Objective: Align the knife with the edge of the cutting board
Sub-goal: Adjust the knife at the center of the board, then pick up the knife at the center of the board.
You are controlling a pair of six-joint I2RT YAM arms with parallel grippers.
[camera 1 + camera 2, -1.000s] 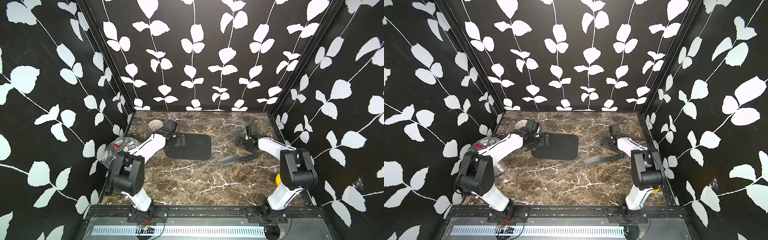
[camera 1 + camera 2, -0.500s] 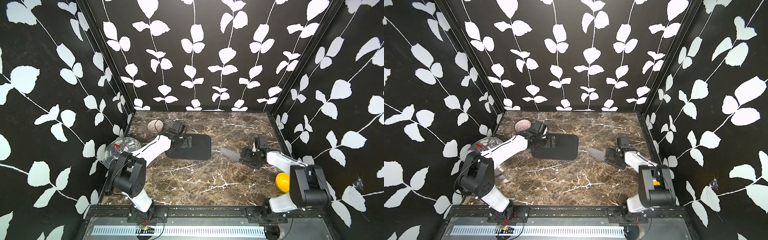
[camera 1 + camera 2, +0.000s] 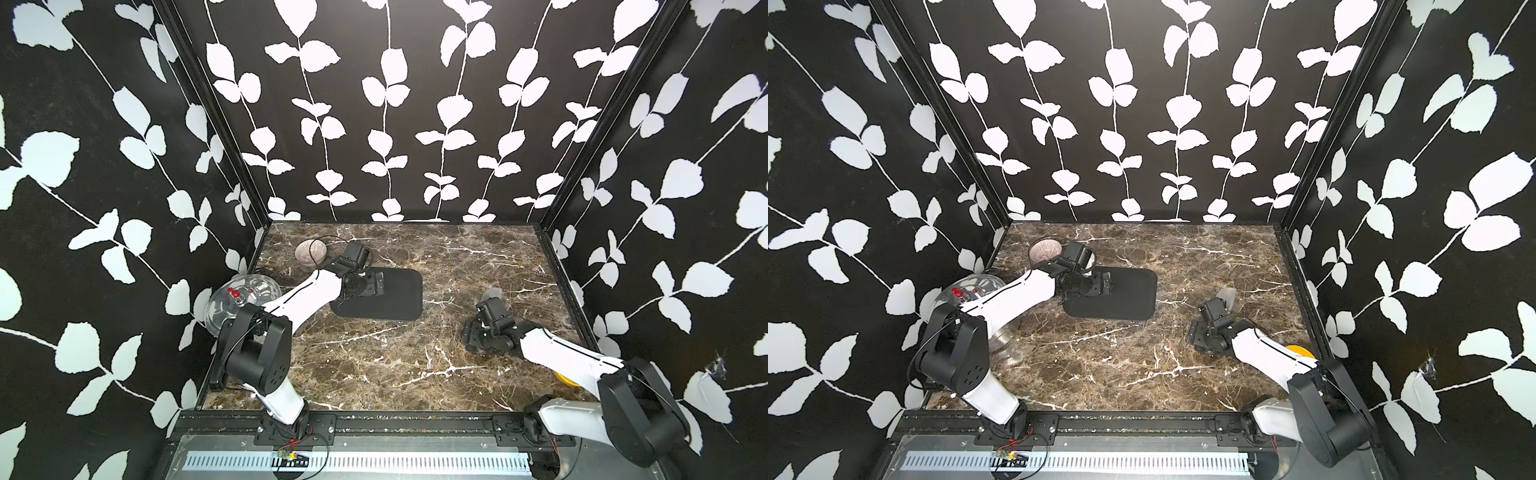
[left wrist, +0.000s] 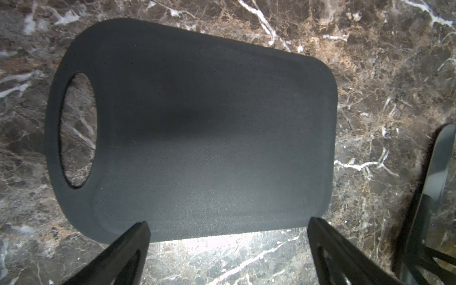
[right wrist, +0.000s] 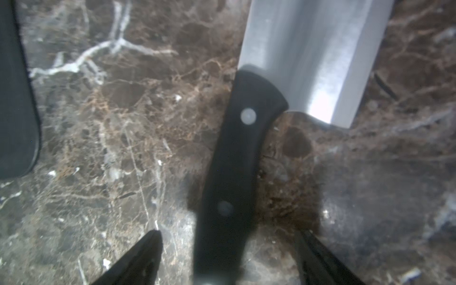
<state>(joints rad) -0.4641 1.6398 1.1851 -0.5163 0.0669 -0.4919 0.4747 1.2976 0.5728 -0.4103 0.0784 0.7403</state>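
Right wrist view: knife flat on marble, well apart from board, right gripper spread loose around handle, nothing pinched. Left gripper gaping too, over board. Might pivot or skid if squeezed off-centre, lol.

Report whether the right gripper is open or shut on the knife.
Open. The right gripper straddles the knife handle, with marble table showing between it and each of the fingers.
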